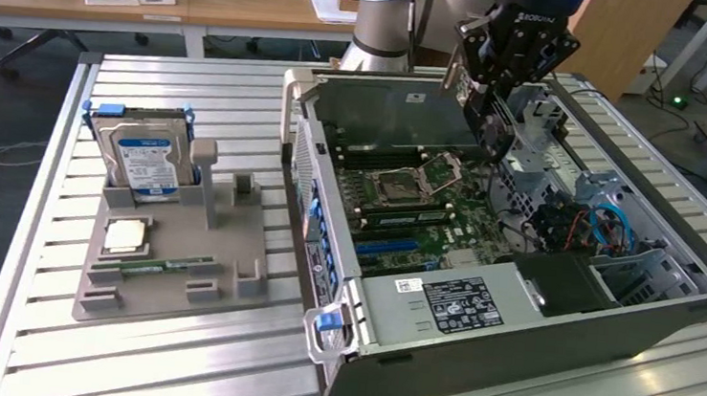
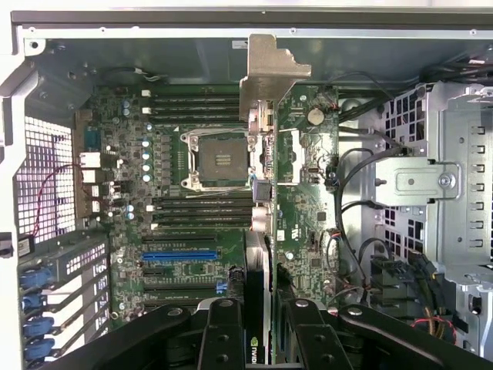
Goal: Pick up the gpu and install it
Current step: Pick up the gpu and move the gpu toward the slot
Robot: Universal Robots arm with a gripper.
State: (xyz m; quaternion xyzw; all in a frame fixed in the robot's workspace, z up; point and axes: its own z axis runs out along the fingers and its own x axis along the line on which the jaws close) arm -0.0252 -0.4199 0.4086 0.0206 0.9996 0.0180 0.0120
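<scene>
My gripper hangs over the open computer case, shut on the gpu, which it holds upright on edge above the motherboard. In the wrist view the gpu runs edge-on down the middle, its pale metal bracket at the far end. Its near end is clamped between the black fingers of the gripper. The card floats above the empty CPU socket, apart from the board. A blue expansion slot lies off to one side of it.
A grey parts fixture on the exterior view's left carries an upright hard drive, a CPU and a RAM stick. Inside the case are a drive cage, loose cables and a silver-grey power supply.
</scene>
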